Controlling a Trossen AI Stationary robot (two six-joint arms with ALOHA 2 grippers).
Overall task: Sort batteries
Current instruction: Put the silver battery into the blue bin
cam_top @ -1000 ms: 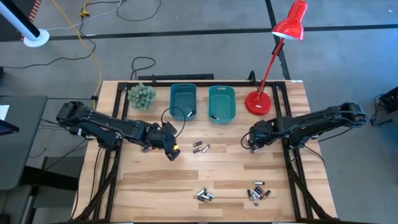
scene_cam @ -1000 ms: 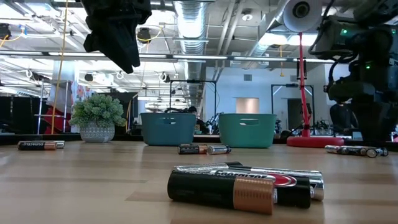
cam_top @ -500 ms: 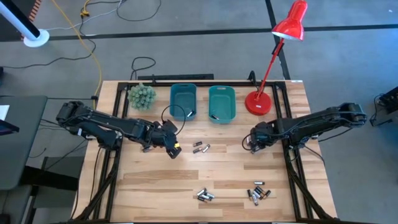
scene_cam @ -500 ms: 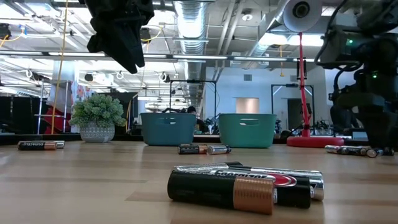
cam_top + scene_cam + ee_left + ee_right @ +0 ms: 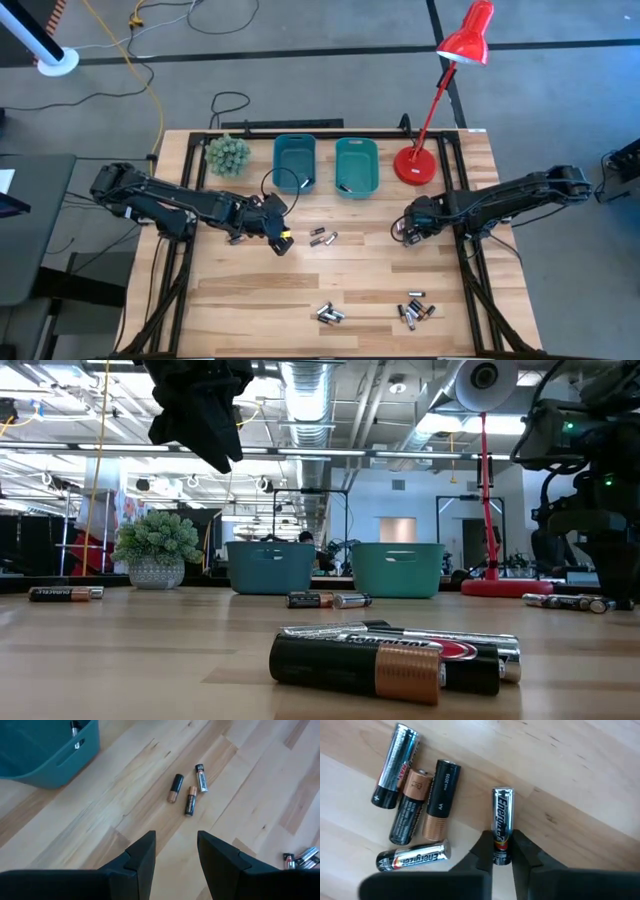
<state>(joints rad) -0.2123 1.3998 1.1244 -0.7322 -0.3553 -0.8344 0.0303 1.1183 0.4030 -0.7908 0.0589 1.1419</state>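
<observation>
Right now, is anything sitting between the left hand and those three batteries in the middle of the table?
Nothing visible does. The left hand hangs open above bare wood, and the three batteries lie loose just ahead of its fingers. The teal bin stands off to one side, clear of that path.

Red desk lamp [image 5: 440,95], potted plant [image 5: 228,155], wooden table [image 5: 250,300].

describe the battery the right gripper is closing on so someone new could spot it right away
Start at the red lamp on the table's right side and drop to the right gripper just below its base. Between its fingers lies a silver-and-black battery. It lies apart from the four other batteries, the only one between the fingers.
</observation>
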